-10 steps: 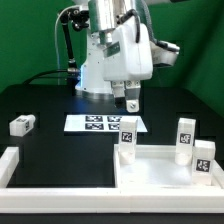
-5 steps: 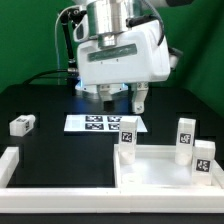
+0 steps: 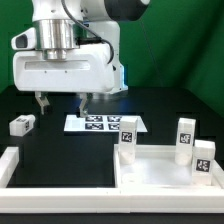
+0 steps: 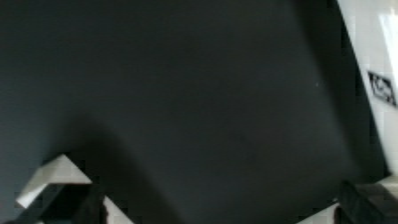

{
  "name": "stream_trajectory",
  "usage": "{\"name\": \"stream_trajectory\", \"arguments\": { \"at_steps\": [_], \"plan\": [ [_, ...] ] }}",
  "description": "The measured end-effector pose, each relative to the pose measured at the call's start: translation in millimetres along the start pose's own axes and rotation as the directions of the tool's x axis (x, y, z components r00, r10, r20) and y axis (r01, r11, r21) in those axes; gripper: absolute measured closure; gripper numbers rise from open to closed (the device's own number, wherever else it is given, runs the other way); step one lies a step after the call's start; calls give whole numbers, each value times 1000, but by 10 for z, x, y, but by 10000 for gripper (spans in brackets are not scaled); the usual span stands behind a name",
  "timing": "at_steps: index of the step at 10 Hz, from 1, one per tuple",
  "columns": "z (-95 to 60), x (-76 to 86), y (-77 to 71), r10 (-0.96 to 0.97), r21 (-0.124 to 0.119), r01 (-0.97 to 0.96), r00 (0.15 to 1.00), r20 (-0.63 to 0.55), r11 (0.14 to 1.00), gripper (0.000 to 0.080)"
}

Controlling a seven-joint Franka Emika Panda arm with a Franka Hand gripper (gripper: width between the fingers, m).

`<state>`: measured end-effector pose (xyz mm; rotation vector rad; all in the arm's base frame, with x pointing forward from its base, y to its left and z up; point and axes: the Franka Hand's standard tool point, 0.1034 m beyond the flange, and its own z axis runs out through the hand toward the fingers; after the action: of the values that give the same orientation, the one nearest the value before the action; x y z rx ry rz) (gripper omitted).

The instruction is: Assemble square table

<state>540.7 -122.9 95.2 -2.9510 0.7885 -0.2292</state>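
The square table slab (image 3: 160, 172) lies at the front of the exterior view's right, rim up. Three white tagged leg blocks stand upright on it: one at its far-left corner (image 3: 128, 141), two at the right (image 3: 185, 139) (image 3: 204, 158). A fourth leg block (image 3: 22, 124) lies loose on the black table at the exterior view's left. My gripper (image 3: 62, 102) hangs above the table between that loose leg and the marker board (image 3: 107, 124), open wide and empty. In the wrist view my gripper (image 4: 214, 205) shows only dark fingers (image 4: 59, 198) at the corners over mostly bare black table.
A long white rail (image 3: 40, 196) with upturned ends lies along the front edge at the exterior view's left. A white tagged surface (image 4: 377, 90) runs along one edge of the wrist view. The arm's base (image 3: 100, 60) stands behind, against a green backdrop.
My gripper has swung from above the marker board toward the exterior view's left and come a little lower. Its fingers now stand wide apart. No part has moved.
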Motion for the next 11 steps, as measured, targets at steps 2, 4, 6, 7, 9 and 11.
{"name": "stream_trajectory", "arguments": {
  "at_steps": [2,4,6,7,9,11],
  "plan": [
    [6,-21,6,13,4,-13,1000,23,1000,151],
    [34,-105,68,-17,14,15,997,82,1000,151],
    [90,-296,701,-70,6,71,957,283,997,151],
    [36,-364,914,-150,12,156,918,367,988,151],
    [-22,-158,1325,-213,34,221,872,440,975,151],
    [-4,-227,1284,-190,38,205,801,568,978,151]
  ]
}}
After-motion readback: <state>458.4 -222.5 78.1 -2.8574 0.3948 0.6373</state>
